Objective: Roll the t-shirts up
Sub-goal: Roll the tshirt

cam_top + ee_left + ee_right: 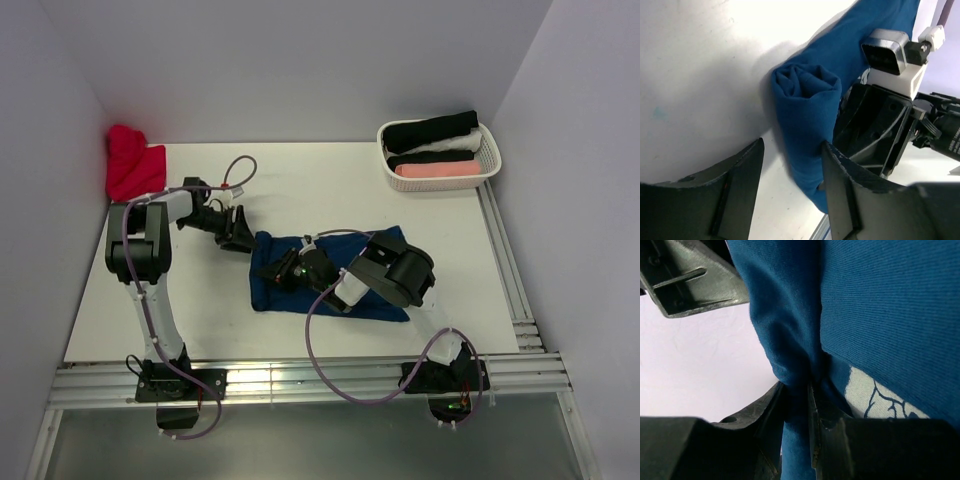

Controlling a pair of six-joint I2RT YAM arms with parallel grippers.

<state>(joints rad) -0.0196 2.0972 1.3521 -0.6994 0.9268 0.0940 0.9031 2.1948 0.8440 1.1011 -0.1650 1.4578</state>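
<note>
A navy blue t-shirt (385, 300) lies partly rolled in the middle of the table, and its rolled-up end shows as a spiral in the left wrist view (807, 87). A pale cartoon print (880, 400) shows on it. My right gripper (290, 268) is shut on a fold of the shirt's cloth (797, 387). My left gripper (238, 232) is open at the roll's far left end (792, 145). The roll reaches between its fingers and the right finger (840, 170) touches the cloth. A red t-shirt (133, 165) lies bunched at the back left.
A white basket (490, 150) at the back right holds rolled shirts: black, white and pink. Metal rails run along the table's near edge (300, 380) and right edge (505, 260). White walls close in the back and sides.
</note>
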